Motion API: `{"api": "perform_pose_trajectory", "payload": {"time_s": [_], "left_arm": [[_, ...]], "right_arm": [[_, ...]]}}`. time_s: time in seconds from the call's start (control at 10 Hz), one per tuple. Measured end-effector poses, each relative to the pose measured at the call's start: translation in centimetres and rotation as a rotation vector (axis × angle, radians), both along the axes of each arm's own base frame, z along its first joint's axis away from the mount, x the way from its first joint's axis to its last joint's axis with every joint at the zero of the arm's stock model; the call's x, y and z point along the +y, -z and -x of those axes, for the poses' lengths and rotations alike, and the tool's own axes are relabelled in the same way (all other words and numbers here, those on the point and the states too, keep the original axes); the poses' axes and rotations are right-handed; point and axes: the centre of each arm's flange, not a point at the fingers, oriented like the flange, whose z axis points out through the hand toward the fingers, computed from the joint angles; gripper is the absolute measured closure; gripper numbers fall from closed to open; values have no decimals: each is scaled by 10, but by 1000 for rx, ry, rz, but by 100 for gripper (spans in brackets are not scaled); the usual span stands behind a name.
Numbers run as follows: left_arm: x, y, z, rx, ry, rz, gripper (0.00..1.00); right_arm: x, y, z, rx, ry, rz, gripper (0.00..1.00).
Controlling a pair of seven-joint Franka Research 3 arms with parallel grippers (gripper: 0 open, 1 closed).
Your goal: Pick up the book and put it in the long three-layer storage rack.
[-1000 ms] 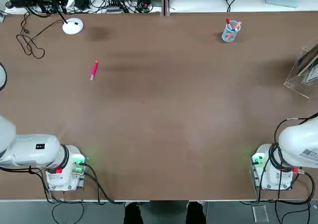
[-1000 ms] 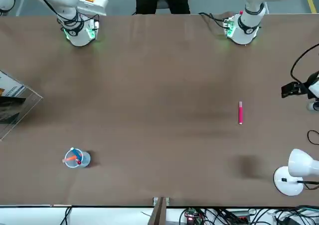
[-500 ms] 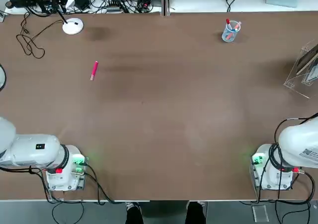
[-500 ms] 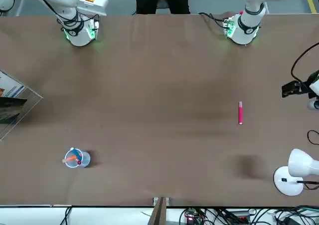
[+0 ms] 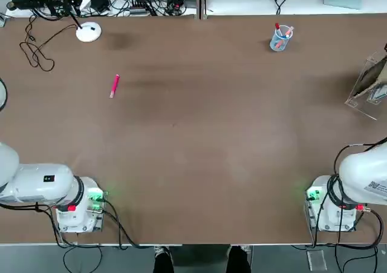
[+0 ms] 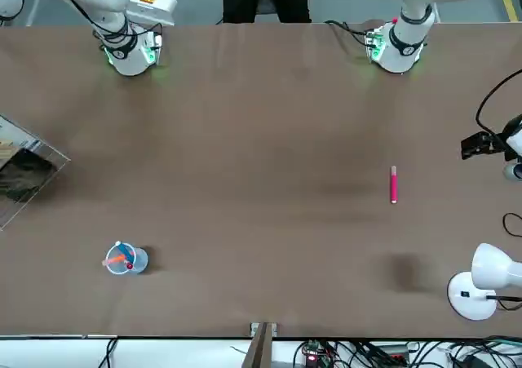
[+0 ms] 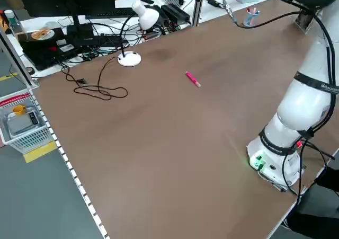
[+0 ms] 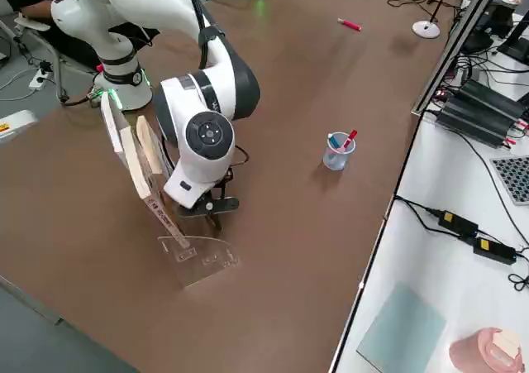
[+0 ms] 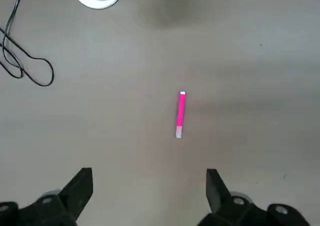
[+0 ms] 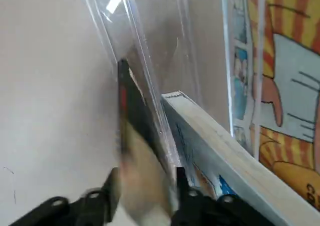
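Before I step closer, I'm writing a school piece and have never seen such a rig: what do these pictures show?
Two robot arms share a table. One camera looks straight down, one faces the robot, two look from the sides, and one rides each wrist. The right gripper is at a book in the clear rack; I can't tell if it's gripped. The left gripper hangs open and empty over the table. A pink marker and pen cup lie and stand there.

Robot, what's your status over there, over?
Left gripper open, idle above table. Right gripper at clear acrylic rack, dark-covered book tilted there. Another book close beside it.
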Motion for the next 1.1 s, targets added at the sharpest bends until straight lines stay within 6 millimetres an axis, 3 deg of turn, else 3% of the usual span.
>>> {"api": "perform_pose_trajectory", "payload": {"time_s": [0.2,0.4,0.6,0.8,1.1], "left_arm": [[0,0,0,1,0,0,0],[0,0,0,1,1,0,0],[0,0,0,1,6,0,0],[1,0,0,0,10,1,0],[1,0,0,0,10,1,0]], "right_arm": [[0,-1,0,-6,-19,-5,39],[0,-2,-1,-12,-29,-8,24],[0,-3,-2,-14,-32,-7,17],[0,-4,-3,-16,-35,-7,4],[1,-10,-4,-13,-39,-10,0]]}}
